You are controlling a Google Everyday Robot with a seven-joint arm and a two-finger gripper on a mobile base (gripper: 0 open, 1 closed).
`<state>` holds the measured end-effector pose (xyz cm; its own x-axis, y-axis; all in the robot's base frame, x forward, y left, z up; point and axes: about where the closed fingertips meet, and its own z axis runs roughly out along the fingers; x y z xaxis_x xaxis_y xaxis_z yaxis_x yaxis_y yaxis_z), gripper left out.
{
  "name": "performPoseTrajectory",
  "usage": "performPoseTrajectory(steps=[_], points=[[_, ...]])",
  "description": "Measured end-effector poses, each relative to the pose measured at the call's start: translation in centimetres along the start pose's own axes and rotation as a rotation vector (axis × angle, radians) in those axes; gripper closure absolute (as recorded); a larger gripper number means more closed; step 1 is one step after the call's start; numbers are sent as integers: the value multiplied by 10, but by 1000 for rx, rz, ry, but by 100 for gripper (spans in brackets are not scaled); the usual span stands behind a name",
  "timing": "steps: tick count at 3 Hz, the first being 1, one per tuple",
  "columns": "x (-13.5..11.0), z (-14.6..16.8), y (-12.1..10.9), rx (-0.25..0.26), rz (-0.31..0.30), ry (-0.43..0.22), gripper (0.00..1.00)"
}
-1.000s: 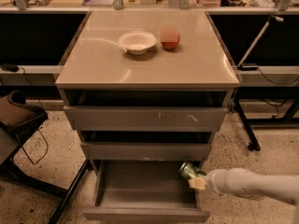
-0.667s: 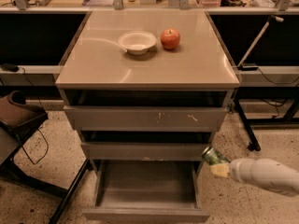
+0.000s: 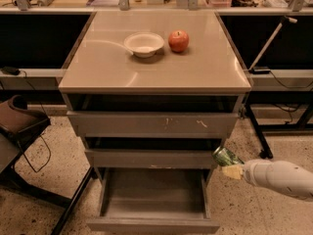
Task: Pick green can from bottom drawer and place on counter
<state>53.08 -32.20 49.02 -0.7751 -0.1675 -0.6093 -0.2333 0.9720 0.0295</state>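
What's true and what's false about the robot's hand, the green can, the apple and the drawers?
1. The hand holds the green can in the air, to the right of the cabinet. True.
2. The bottom drawer is pushed shut. False: it is pulled open.
3. The red apple sits inside the white bowl. False: it stands beside the bowl, on the counter.
4. The green can is not on the counter yet. True: it is lower down, about level with the middle drawer.

Glossy green can [image 3: 226, 156] in end effector [image 3: 229, 164] beside cabinet [image 3: 151, 126].
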Motion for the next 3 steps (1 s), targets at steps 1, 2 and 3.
performPoseTrajectory(steps=[1, 2, 3], points=[[-19, -16, -42, 78, 62, -12, 100], [-95, -69, -77, 184, 200, -100, 100], [-173, -136, -78, 247, 266, -236, 100]])
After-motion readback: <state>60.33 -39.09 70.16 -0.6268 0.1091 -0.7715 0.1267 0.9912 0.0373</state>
